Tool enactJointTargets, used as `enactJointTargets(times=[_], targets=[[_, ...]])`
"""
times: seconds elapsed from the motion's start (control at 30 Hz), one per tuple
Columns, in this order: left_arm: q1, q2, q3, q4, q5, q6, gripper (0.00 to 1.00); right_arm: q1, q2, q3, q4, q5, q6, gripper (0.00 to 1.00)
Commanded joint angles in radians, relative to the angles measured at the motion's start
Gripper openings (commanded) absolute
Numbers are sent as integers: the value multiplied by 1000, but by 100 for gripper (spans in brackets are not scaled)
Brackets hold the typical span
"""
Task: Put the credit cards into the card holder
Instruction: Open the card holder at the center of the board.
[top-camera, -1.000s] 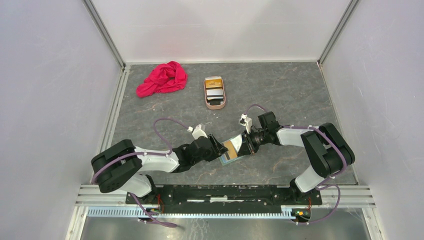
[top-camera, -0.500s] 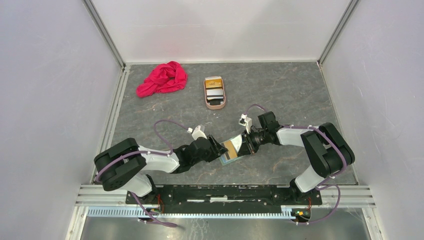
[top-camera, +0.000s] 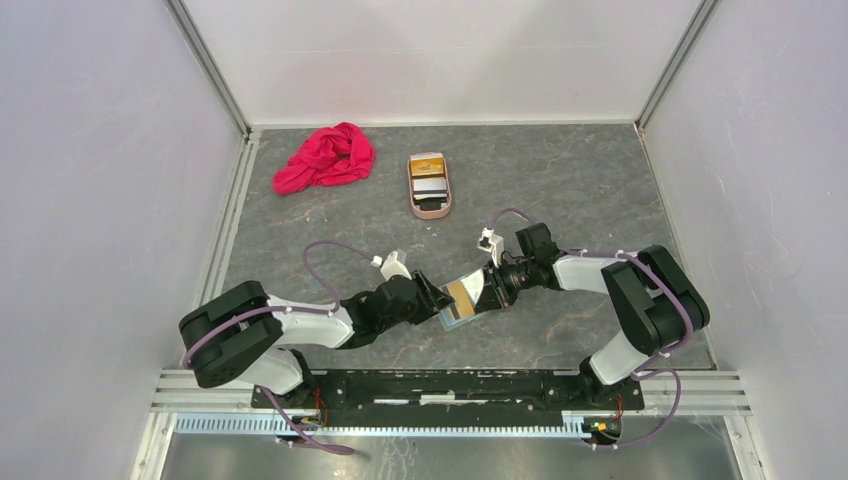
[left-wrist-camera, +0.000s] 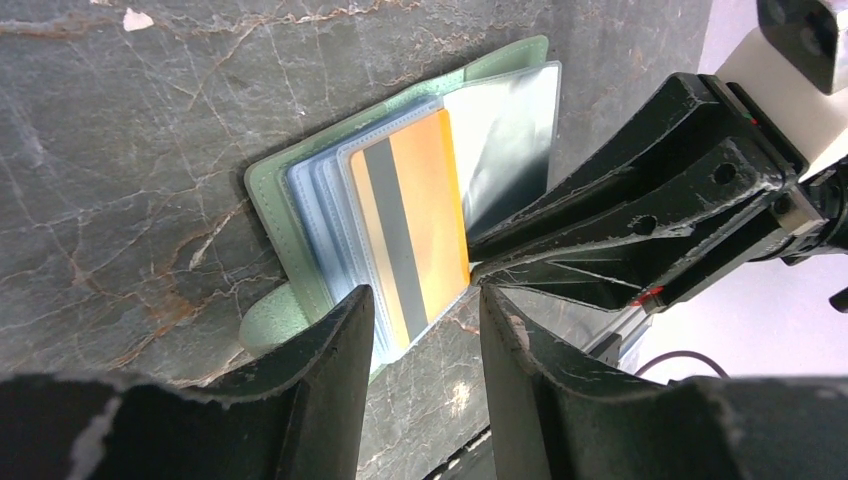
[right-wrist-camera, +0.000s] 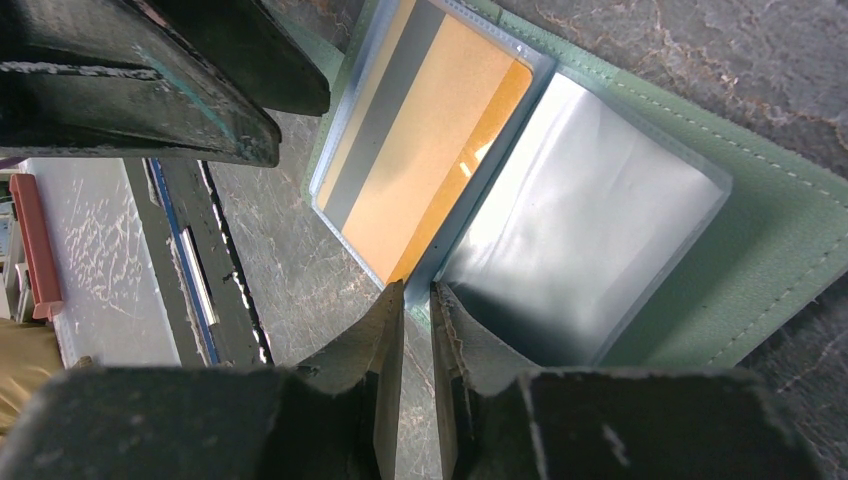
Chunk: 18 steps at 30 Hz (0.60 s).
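The sage-green card holder (top-camera: 462, 312) lies open on the table between both grippers; it also shows in the left wrist view (left-wrist-camera: 265, 195) and the right wrist view (right-wrist-camera: 790, 240). An orange credit card (left-wrist-camera: 420, 200) with a grey stripe sits in one of its clear pockets (right-wrist-camera: 440, 130). My right gripper (right-wrist-camera: 417, 290) is nearly shut at the edge of a clear pocket beside that card. My left gripper (left-wrist-camera: 425, 295) is open and empty, its fingers either side of the holder's near edge. More credit cards (top-camera: 430, 183) lie in the pinkish tray.
The pinkish-tan oval tray (top-camera: 432, 211) stands at the back middle of the table. A red cloth (top-camera: 325, 158) lies bunched at the back left. White walls close in the left, right and far sides.
My left arm has shifted slightly, its elbow drifting left. The card holder, the orange card and my right gripper stay where they were.
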Motion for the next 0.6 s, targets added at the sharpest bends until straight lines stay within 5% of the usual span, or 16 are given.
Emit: enactJointTargets(times=[0.0,0.57], targets=[[2,-40,-4,1,-23,-23,50,8,31,1,-36,85,-45,23],[20,45,5,81,15,-22,51,8,30,3,-39,87,-48,23]])
